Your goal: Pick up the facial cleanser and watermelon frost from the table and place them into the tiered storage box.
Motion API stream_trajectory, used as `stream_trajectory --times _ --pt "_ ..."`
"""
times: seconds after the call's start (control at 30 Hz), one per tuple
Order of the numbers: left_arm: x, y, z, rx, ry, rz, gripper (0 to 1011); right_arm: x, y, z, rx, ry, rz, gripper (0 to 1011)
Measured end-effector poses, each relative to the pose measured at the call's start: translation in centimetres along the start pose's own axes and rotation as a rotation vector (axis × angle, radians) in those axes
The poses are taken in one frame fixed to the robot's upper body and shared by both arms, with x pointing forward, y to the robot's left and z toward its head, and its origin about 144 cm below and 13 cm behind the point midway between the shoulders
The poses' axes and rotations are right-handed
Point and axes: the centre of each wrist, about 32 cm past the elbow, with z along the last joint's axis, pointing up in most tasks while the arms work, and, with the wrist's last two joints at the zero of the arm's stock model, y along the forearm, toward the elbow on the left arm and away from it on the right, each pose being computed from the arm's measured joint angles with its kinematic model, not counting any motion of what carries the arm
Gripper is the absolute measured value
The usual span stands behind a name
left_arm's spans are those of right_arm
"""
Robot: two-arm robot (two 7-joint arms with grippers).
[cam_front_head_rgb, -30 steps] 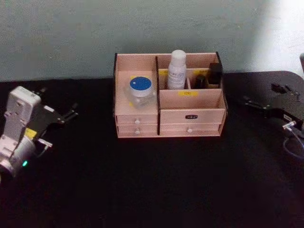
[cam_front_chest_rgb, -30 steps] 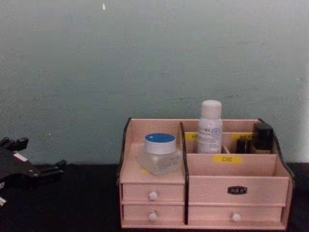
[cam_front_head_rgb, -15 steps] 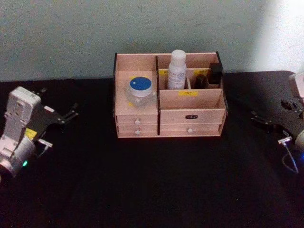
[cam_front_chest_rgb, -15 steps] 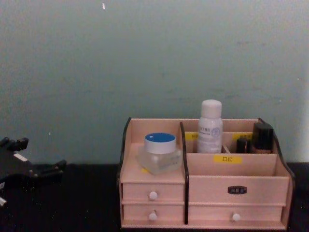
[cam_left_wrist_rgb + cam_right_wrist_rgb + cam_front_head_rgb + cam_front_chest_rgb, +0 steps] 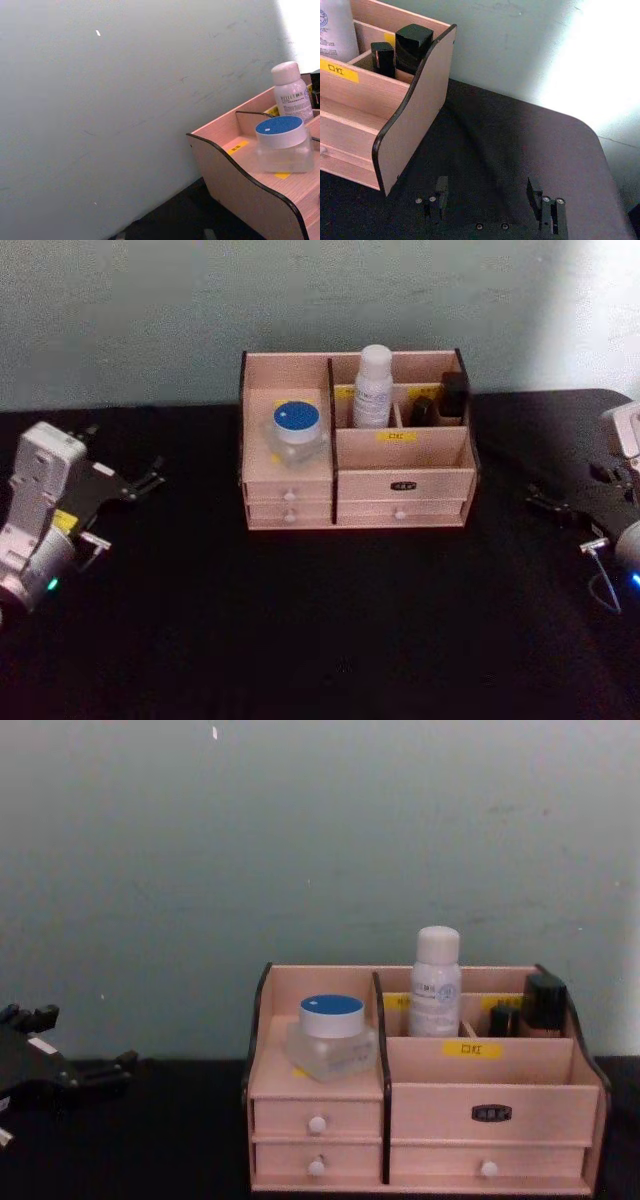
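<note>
Operator: Since a second ago, my right end effector (image 5: 490, 200) has drawn back from the tiered storage box (image 5: 355, 485). It now sits well apart from it, off the box's outer side wall, with its fingers spread wide and empty. The left end effector (image 5: 125, 505) hasn't shifted. It's parked well clear on the other side and looks open too, though I can't see it well.

Spotter: Where are the two items?

Operator: Both are already in the box, ahead of and inboard from the right end effector. The white bottle (image 5: 373, 387), which I take for the cleanser, stands upright in a rear compartment. The blue-lidded jar (image 5: 296, 430) is on the tier above the small drawers, on the side nearer the left end effector. I'd guess that one is the watermelon frost, but I can't read a label.

Spotter: What worries you?

Operator: Mostly the jar. It has no front wall before it, so a bump to the box could send it off onto the worktop (image 5: 330, 620). The bottle is tall and narrow but held in by the compartment's walls. If either arm swings inboard, it could clip the box's side.
</note>
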Motion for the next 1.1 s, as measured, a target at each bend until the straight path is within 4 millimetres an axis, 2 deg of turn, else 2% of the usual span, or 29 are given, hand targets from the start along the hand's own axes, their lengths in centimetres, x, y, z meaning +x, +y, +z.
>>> stream_trajectory --times 1.1 --pt "0.00 0.00 0.00 0.000 0.000 0.000 1001 0.12 -0.07 0.23 0.005 -0.002 0.003 1002"
